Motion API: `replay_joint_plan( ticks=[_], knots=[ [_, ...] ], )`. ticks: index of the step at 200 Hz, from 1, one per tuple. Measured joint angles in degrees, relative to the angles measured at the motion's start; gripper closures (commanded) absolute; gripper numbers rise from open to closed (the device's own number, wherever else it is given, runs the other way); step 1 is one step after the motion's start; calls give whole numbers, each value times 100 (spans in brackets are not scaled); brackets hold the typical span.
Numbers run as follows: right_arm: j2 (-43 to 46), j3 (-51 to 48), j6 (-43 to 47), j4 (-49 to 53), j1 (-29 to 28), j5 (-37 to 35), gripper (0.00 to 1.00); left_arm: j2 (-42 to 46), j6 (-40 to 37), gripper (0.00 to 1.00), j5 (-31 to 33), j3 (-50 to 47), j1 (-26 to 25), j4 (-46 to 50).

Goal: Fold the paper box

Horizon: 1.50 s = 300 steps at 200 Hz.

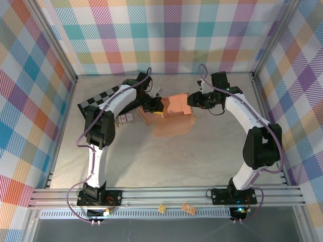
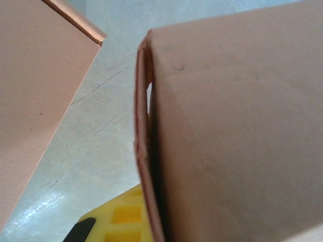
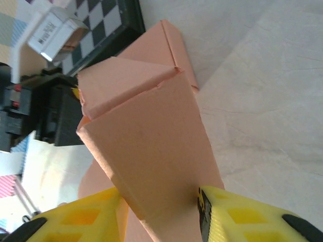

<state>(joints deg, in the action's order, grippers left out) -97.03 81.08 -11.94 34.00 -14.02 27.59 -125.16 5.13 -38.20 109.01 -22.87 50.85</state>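
The box (image 1: 177,107) is held over the counter (image 1: 202,156) between both arms, its length running left to right. Its left wall is pinched by the left claw (image 1: 157,107), its right end between the closing fingers of the right claw (image 1: 194,100).

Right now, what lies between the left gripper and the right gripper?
The salmon-pink paper box spans that stretch in the top external view, with the left gripper at one end and the right gripper at the other.

Pastel plaid walls (image 1: 171,35) on three sides, aluminium corner posts (image 1: 51,40), pale grey tabletop (image 1: 202,151) with faint hairline marks, slotted aluminium rails (image 1: 166,194) along the near edge, even diffuse light, soft shadows.
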Motion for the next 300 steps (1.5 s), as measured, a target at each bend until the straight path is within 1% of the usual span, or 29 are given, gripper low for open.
replay_joint_plan(
  ticks=[39,101,147,179,208,226,240,246,269,300],
  knots=[
    [11,201,114,203,-271,-831,61,2,4,100,85,0,-63,0],
    [-136,540,175,535,-769,-2194,69,2,17,100,210,0,-105,7],
    [-424,837,131,831,-1119,-3257,84,2,24,100,348,2,-105,50],
    [-713,1191,48,1167,-1366,-4120,100,2,68,100,402,63,-107,166],
    [-898,1403,-68,1373,-1589,-4798,100,0,131,100,452,120,-151,175],
    [-929,1440,-96,1451,-1694,-5099,100,0,151,100,487,144,-190,197],
    [-951,1484,-111,1532,-1738,-5263,87,0,153,100,490,151,-214,199],
    [-968,1513,-131,1554,-1746,-5305,83,0,153,100,490,151,-225,199],
    [-1058,1569,-105,1659,-1755,-5458,81,0,153,100,483,173,-264,192],
    [-1246,1672,-85,1735,-1755,-5622,82,0,153,100,485,184,-295,197]
  ],
)
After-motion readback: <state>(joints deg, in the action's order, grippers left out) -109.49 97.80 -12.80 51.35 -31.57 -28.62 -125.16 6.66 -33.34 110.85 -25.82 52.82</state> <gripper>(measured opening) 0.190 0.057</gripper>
